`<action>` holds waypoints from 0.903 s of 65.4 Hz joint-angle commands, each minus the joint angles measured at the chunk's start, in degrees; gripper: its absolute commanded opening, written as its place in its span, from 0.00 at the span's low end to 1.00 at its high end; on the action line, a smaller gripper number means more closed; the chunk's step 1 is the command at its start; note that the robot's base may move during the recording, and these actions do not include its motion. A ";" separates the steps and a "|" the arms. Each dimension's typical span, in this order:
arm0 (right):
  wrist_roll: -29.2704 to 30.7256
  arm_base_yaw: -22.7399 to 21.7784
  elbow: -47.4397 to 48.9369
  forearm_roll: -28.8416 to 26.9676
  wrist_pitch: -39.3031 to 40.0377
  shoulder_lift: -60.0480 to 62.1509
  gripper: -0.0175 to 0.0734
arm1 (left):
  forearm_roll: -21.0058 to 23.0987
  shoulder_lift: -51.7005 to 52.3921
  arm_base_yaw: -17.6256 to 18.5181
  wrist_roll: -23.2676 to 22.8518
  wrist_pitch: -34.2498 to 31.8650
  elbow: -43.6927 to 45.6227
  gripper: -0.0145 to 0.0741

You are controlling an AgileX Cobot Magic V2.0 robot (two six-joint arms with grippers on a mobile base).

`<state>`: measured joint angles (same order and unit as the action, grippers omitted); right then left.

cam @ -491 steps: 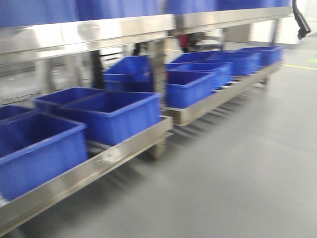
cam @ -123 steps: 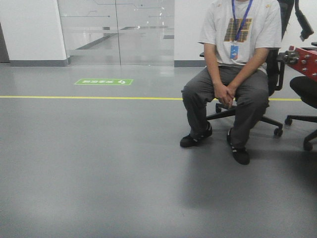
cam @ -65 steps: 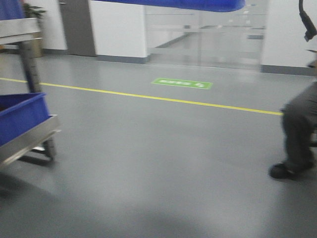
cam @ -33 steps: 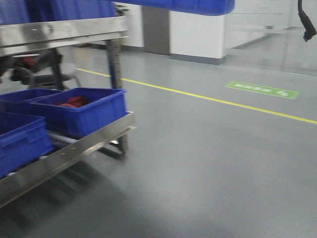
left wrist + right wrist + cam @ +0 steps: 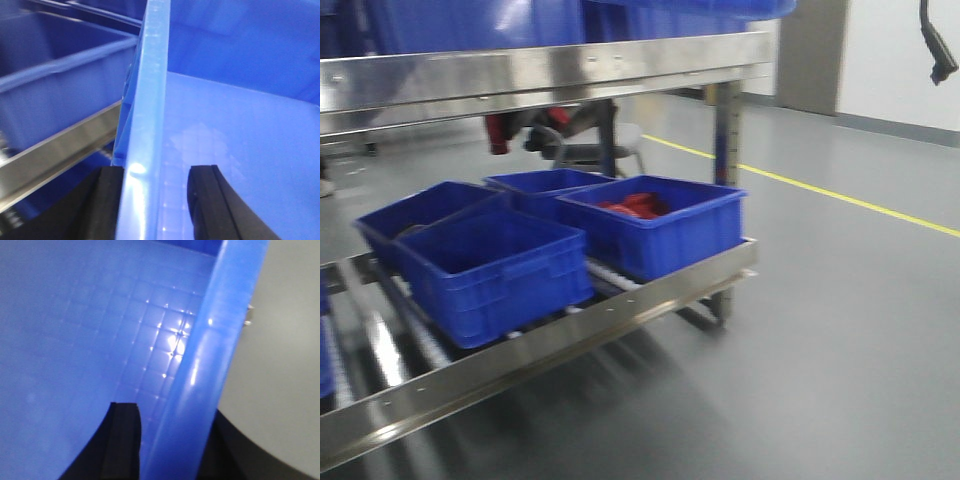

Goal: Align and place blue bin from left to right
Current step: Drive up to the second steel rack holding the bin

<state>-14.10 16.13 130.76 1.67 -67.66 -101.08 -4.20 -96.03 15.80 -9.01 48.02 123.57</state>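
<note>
- Gripping bin (image 5: 240, 100) with left gripper (image 5: 155, 200), pinching the rim between one black finger outside the wall and one inside; clenched on bin.
- Doing the same with right gripper (image 5: 172, 445): inner finger (image 5: 122, 440) against the gridded inside face, outer finger dark beyond the rim; clamped on the opposite wall.
- Carried aloft between both arms, resting on nothing; visible in front view only as a blue edge at frame top, above rack (image 5: 620, 62).
- Passing close to a steel rail (image 5: 60, 150) and a tub (image 5: 50, 75) beyond the left wall; near, not touching.
- Found rack shifted since 0.5 s back, from left edge to left and centre of front view; a second back, mostly bare floor; before that, a seated person. Motion blur in several front-view frames.
- Read as base turning back to rack with load in hand; transport leg nearly closed, placing not yet begun.
- Noted on lower shelf: tubs (image 5: 495, 270), one holding red items (image 5: 640, 208); yellow line (image 5: 860, 198) on floor at right.
- Cannot identify target slot; upper level largely cut off by frame top.
- Next, by judgement: square up to rack, lower evenly, hold both grips until seated. Risk of catching rim on rail if tilted.
</note>
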 commanded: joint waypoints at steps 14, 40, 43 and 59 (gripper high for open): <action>-0.42 -0.04 0.74 -0.31 5.55 0.47 0.12 | 3.54 2.13 1.17 1.26 -5.76 1.26 0.04; -0.42 -0.04 0.74 -0.31 5.55 0.47 0.12 | 3.54 2.13 1.17 1.26 -5.76 1.26 0.04; -0.42 -0.04 0.74 -0.31 5.55 0.47 0.12 | 3.54 2.13 1.17 1.26 -5.76 1.26 0.04; -0.42 -0.04 0.74 -0.31 5.55 0.47 0.12 | 3.54 2.13 1.17 1.26 -5.76 1.26 0.04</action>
<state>-14.33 16.13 130.76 1.67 -67.89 -101.08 -4.20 -96.03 15.80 -9.01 47.62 123.57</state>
